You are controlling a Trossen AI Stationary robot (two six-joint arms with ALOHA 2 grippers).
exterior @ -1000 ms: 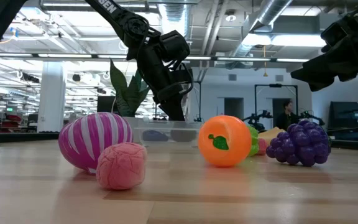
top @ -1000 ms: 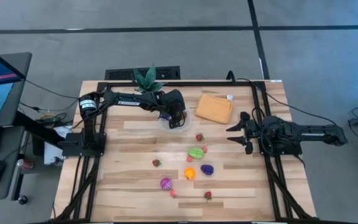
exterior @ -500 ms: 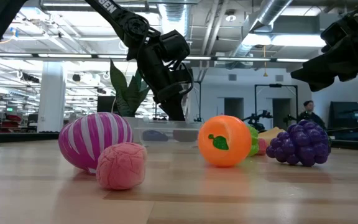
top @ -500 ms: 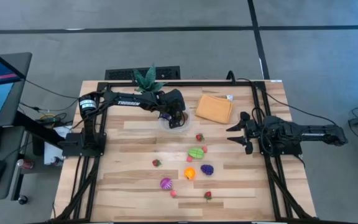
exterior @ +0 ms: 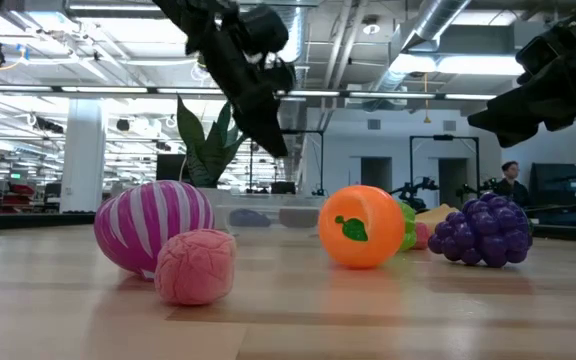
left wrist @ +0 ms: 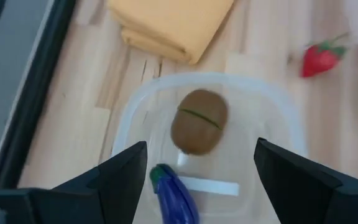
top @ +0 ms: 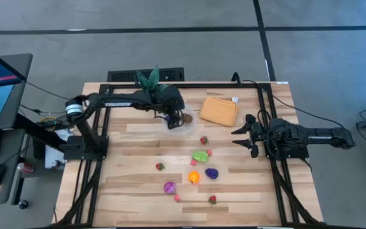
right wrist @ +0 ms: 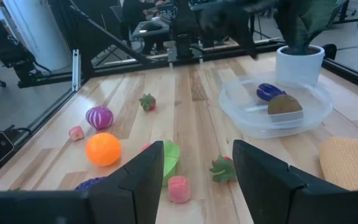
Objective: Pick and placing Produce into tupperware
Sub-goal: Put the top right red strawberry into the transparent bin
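1. Hovering above the tupperware (top: 182, 122), the left gripper (top: 170, 117) has its fingers spread wide and holds nothing; in the low view its tips are hard to make out against the ceiling.
2. Two pieces of produce lie inside the tub: one brown kiwi (left wrist: 199, 121) and one purple eggplant (left wrist: 174, 194), the eggplant partly cut off in the left wrist view.
3. Just beside the tub lies one folded orange cloth (top: 218, 110).
4. One potted plant (top: 150, 80) stands near the tub, partly hidden by the left arm.
5. Elsewhere on the table (top: 132, 181) sit one green piece (top: 200, 156), one orange (top: 194, 177), one grape bunch (top: 211, 172), one striped magenta piece (top: 169, 187) and several tiny red or pink items too small to name.
6. The right gripper (top: 239, 138) waits at the table's right, fingers partly apart, empty.
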